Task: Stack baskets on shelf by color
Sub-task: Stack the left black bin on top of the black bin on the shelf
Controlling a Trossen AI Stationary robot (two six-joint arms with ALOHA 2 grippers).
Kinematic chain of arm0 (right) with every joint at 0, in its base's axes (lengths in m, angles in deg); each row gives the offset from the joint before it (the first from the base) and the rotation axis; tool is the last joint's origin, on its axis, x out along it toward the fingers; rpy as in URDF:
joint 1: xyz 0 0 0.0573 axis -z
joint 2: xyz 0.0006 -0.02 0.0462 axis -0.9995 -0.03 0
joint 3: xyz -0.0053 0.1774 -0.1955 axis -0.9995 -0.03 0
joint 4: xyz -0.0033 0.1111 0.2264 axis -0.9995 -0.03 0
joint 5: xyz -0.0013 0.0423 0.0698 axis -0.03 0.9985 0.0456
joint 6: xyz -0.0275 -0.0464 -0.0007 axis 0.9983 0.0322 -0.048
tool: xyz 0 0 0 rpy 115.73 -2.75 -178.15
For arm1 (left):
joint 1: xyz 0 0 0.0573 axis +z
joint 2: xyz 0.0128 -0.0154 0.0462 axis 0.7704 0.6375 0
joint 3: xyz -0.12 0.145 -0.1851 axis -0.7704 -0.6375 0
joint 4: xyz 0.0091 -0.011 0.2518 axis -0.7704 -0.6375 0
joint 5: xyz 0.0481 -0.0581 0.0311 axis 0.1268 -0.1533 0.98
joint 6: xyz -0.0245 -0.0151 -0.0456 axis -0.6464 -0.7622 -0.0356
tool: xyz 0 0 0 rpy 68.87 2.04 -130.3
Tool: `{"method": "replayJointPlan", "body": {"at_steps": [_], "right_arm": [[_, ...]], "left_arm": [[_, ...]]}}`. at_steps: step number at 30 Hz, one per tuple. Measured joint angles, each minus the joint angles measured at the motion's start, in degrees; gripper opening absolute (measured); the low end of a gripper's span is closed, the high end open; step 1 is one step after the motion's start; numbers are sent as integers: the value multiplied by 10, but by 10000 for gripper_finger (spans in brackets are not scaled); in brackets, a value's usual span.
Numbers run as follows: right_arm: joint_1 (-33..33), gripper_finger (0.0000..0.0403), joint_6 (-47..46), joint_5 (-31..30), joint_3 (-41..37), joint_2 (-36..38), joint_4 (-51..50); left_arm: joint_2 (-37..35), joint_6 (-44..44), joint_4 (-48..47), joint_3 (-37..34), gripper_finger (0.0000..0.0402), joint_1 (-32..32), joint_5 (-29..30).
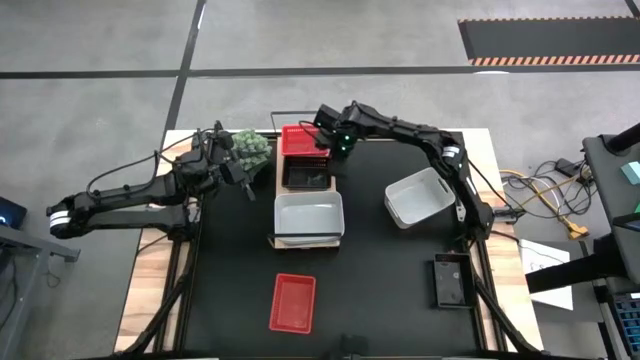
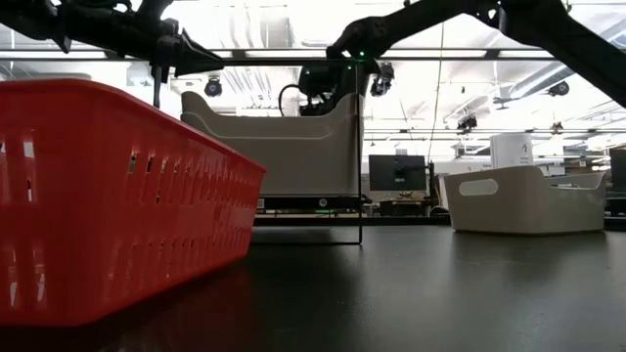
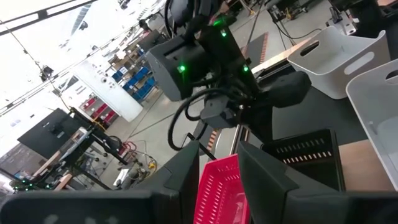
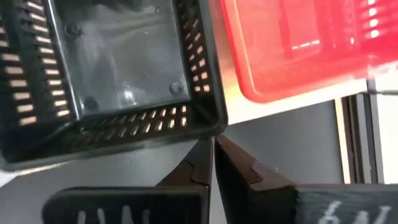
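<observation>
While the left gripper (image 1: 238,172) waits part-open beside the shelf (image 1: 283,241), the right gripper (image 1: 327,140), fingers together, is at the edge of the black basket (image 1: 306,177).

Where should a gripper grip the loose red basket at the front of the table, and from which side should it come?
Grip one long side wall of the red basket at its top rim, probably coming straight down from above. It lies open side up and flat on the table, alone, with thin slotted walls that two fingers can straddle, one inside and one outside.
</observation>
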Motion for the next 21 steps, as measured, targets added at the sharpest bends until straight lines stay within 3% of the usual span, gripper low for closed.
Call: {"method": "replayJointPlan", "body": {"at_steps": [6, 21], "right_arm": [[0, 8, 2, -1, -1, -1, 37], [-11, 8, -8, 1, 0, -1, 15]], "left_arm": [[0, 0, 0, 0, 95, 0, 0], [7, 0, -17, 0, 95, 0, 9]]}}
